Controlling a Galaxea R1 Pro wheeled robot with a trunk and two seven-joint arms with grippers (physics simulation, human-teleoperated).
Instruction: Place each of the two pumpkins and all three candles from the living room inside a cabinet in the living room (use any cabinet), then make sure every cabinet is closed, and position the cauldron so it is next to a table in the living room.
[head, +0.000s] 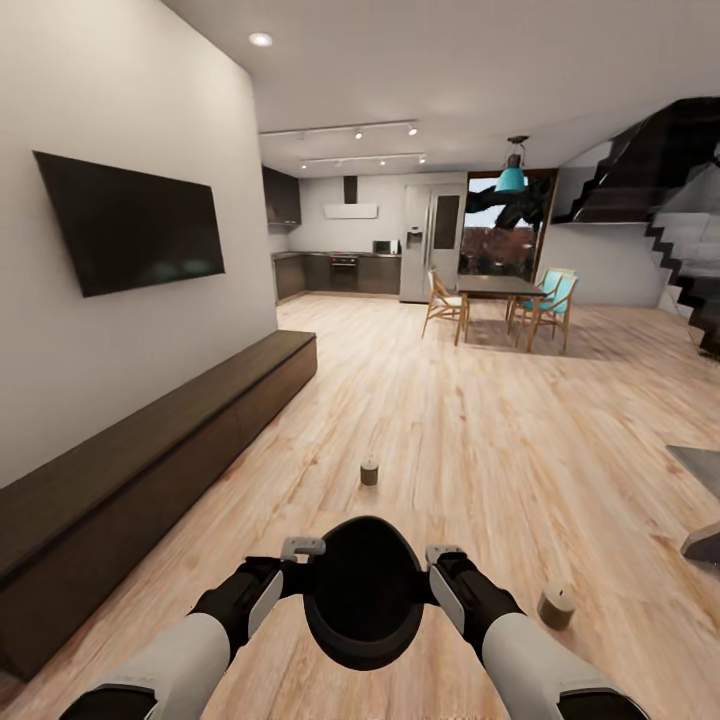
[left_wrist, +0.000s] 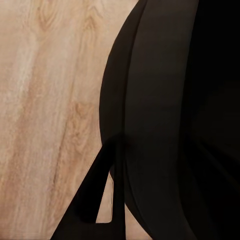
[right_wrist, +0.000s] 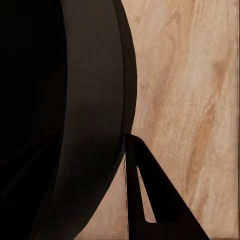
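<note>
The black cauldron (head: 362, 592) hangs low in front of me over the wooden floor, held between both arms. My left gripper (head: 300, 560) is shut on its rim at one side and my right gripper (head: 442, 562) on the other. In each wrist view a dark finger (left_wrist: 95, 200) (right_wrist: 150, 195) lies against the outside of the cauldron wall (left_wrist: 170, 125) (right_wrist: 85, 125). Two candles stand on the floor, one ahead (head: 369, 470), one at the right (head: 556, 606). The long dark cabinet (head: 150, 470) runs along the left wall, its fronts shut. The pumpkins are out of view.
A TV (head: 130, 222) hangs above the cabinet. A dining table (head: 498, 286) with chairs stands far ahead, the kitchen behind it. Stairs (head: 680, 260) rise at the right. A grey furniture edge (head: 700, 462) pokes in at the right.
</note>
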